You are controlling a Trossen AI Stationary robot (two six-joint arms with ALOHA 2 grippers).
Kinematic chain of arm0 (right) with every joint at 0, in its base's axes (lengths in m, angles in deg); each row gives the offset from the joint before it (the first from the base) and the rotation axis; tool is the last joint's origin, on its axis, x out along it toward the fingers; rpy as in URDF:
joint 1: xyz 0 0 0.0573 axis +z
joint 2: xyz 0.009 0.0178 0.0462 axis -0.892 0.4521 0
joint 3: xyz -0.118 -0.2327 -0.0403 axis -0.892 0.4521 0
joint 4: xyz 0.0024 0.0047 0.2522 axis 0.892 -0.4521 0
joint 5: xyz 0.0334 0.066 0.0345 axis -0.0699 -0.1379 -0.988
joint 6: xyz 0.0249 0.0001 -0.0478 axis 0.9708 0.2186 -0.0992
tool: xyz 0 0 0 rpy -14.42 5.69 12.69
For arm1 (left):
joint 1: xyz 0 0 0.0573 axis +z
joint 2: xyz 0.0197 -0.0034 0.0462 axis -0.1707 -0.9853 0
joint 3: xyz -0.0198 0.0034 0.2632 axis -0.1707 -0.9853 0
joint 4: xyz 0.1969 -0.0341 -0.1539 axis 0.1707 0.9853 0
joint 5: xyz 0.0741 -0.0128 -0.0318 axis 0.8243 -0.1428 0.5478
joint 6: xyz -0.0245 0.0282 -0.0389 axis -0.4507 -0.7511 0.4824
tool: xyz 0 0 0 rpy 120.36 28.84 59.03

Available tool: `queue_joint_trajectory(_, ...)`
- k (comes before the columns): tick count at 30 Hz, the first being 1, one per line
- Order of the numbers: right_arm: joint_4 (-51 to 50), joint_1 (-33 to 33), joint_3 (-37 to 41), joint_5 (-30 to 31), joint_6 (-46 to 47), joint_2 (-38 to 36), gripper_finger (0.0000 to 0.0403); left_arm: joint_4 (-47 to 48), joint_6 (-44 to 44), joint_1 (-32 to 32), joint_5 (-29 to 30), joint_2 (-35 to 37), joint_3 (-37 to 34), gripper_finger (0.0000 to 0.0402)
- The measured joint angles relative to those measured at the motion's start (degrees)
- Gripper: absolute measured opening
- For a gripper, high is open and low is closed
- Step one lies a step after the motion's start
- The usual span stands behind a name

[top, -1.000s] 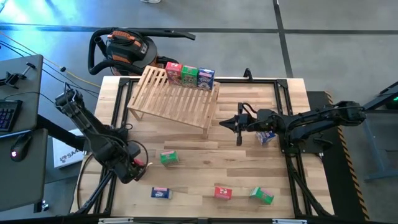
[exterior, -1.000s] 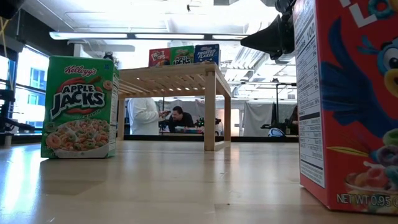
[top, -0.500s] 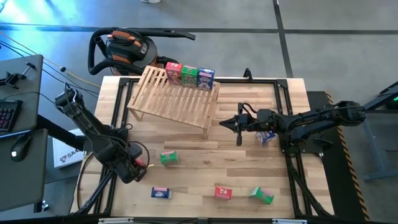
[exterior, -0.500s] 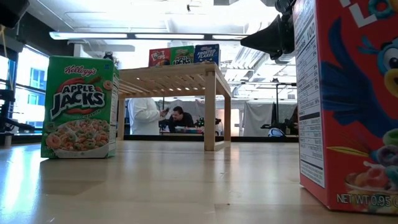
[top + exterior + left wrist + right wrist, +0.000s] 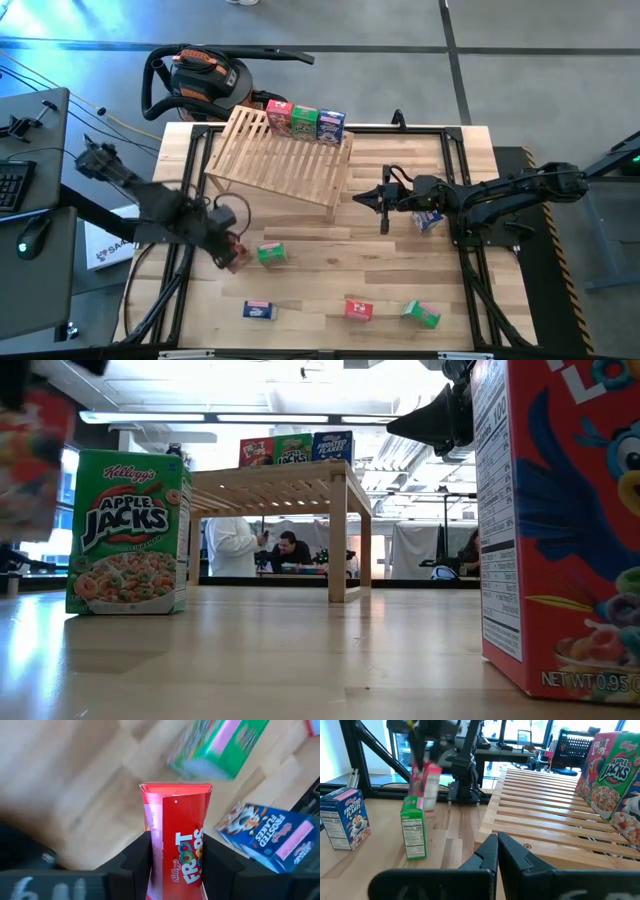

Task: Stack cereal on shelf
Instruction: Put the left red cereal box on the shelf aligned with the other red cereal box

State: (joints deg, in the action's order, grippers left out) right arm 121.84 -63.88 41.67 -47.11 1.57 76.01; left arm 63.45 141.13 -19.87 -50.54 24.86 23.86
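The left end effector [image 5: 232,255] is holding a red Froot Loops box [image 5: 176,840] between its fingers [image 5: 137,860], lifted over the bench [image 5: 320,285] just beside a standing green box [image 5: 271,254]. The slatted shelf [image 5: 285,160] is carrying three upright boxes in a row along its far edge: red [image 5: 279,116], green [image 5: 304,121], then blue-and-white [image 5: 331,125]. The right end effector [image 5: 384,203] is hovering near the shelf's corner with its fingers [image 5: 492,851] pressed nearly together and gripping nothing. Three more boxes are along the bench's near edge: blue-and-white [image 5: 259,310], red [image 5: 359,309] and green [image 5: 421,314].
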Motion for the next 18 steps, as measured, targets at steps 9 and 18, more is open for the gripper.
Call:
queue_joint_trajectory(9,0.0,0.0,0.0,0.0,0.0,0.0,0.0000,5.3,-27.6,14.9,3.9,-1.1,16.3,0.0128)
queue_joint_trajectory(18,0.0,0.0,0.0,0.0,0.0,0.0,0.0000,12.0,-61.1,33.3,3.9,-8.7,31.8,0.0128)
